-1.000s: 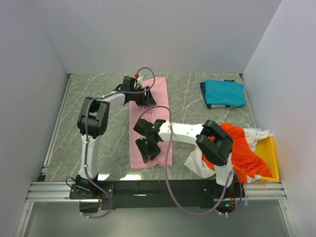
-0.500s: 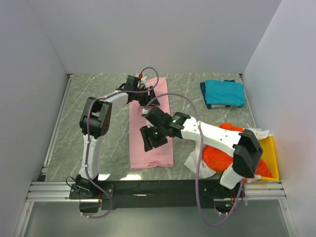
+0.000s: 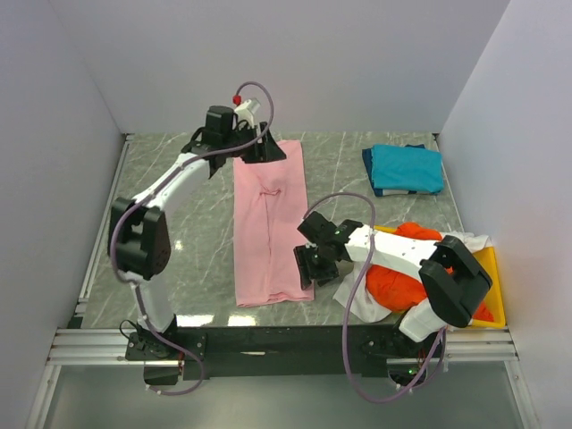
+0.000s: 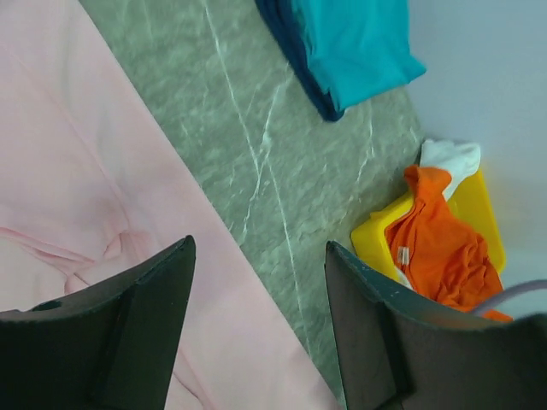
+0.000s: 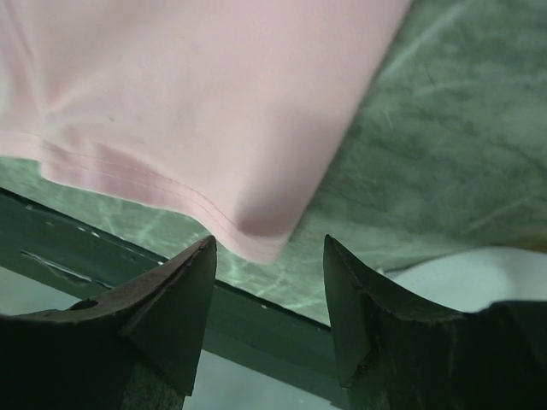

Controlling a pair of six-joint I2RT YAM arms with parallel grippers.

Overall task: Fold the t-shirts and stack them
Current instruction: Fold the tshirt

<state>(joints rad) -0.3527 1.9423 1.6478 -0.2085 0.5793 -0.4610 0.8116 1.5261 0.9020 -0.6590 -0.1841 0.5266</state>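
Note:
A light pink t-shirt [image 3: 268, 223] lies as one long narrow strip running from the far side of the table toward me. My left gripper [image 3: 261, 152] hovers open over its far end, and in the left wrist view [image 4: 256, 248] nothing sits between the fingers above the pink cloth [image 4: 85, 162]. My right gripper [image 3: 306, 270] is open beside the strip's near right corner [image 5: 256, 231], holding nothing. A folded teal-blue t-shirt [image 3: 404, 167] lies at the far right. An orange-red t-shirt [image 3: 402, 268] and a white t-shirt [image 3: 356, 299] are heaped at the right.
A yellow tray [image 3: 487, 277] at the right edge holds part of the orange and white heap; it also shows in the left wrist view [image 4: 376, 235]. Grey walls close in the back and both sides. A black rail [image 3: 286, 341] runs along the near edge.
The right gripper has slid off the middle of the pink shirt to its near right corner. The left gripper has drawn back and risen over the far end, its jaws a little wider.

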